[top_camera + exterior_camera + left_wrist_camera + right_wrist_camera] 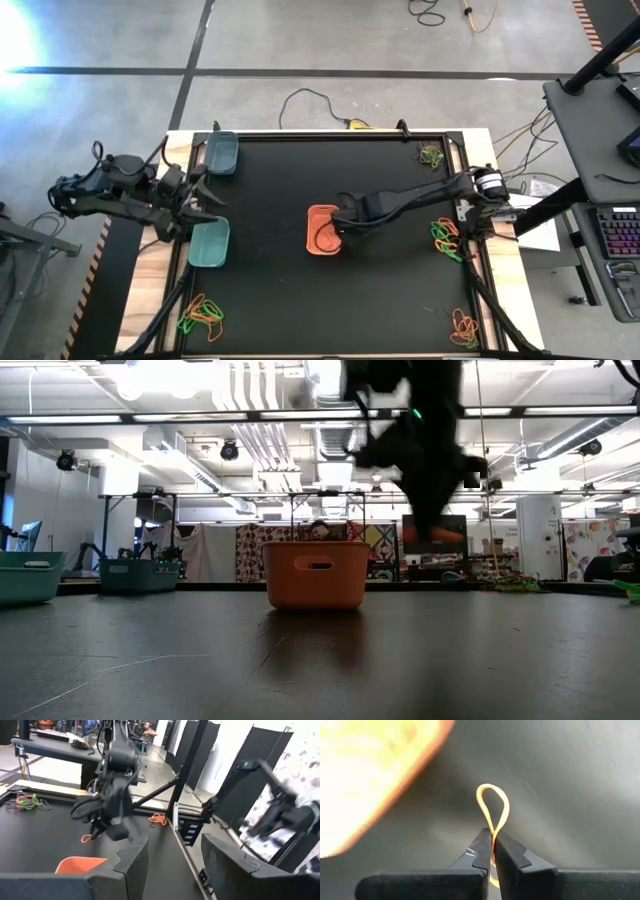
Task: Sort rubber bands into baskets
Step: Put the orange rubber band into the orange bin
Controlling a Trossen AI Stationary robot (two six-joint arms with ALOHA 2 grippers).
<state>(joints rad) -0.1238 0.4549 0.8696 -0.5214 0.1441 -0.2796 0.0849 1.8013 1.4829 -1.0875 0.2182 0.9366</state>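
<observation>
Orange is the colour of the rubber band [493, 810] pinched tight in the right claw [493, 851], whose two fingers are shut on it so that a small loop sticks out past the tips. This looks like the carrying step: the band is picked up and is on its way to the orange basket [322, 231] in the middle of the black tabletop [270, 290]. Next, the claw should get right over the basket, and only then open so the band falls inside. The right arm reaches in from the right edge, stretched long and raised, with the claw just beside the basket's right rim. The left claw [205, 200] waits at the left edge, wide open, between the dark teal basket [221, 153] and the light teal basket [209, 243]. More loose bands [446, 238] lie near the right edge.
</observation>
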